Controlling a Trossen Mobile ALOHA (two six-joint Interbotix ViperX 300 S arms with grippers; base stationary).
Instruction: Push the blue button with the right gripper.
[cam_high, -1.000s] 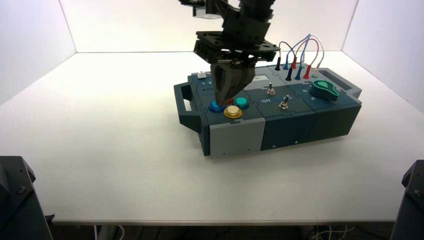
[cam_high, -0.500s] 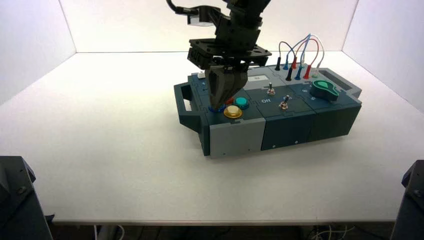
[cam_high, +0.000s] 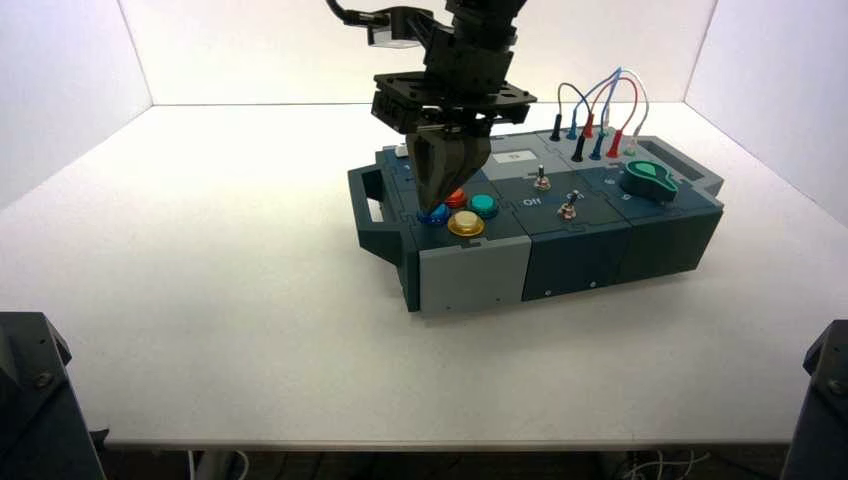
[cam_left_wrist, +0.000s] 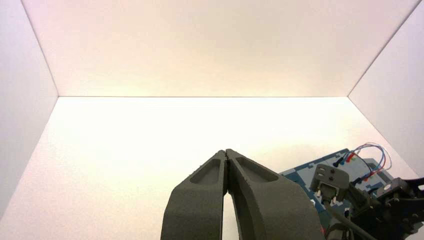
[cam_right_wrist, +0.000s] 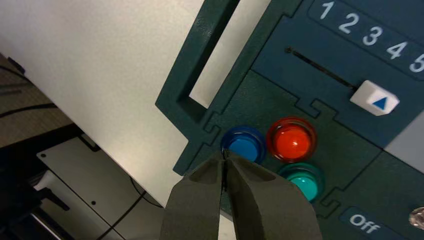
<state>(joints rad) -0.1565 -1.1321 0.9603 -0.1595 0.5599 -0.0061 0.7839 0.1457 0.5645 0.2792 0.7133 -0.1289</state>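
Closed, its two dark tapered fingers together in a wedge, the right gripper hangs over the left end of the box. From the high view, its tips cover part of the blue button, the leftmost of four; I can't tell whether they touch it. Close by sit the red button, teal-green button and yellow button. The wrist hides much of the box's far left part, and the arm is cut off at the top. Farther right stand two toggle switches, a green knob and looping wires. White tabletop lies open to the left and along the near side.

By the left wrist view, the left gripper is closed too, idle over the tabletop left of the box; the right arm blocks much of that box.

Through the right wrist view, the closed fingertips overlap the rim of the blue button, just inboard of the carrying handle. Part of the blue dome shows; the yellow button is hidden behind the fingers. The white slider cap stands well away from the "1".
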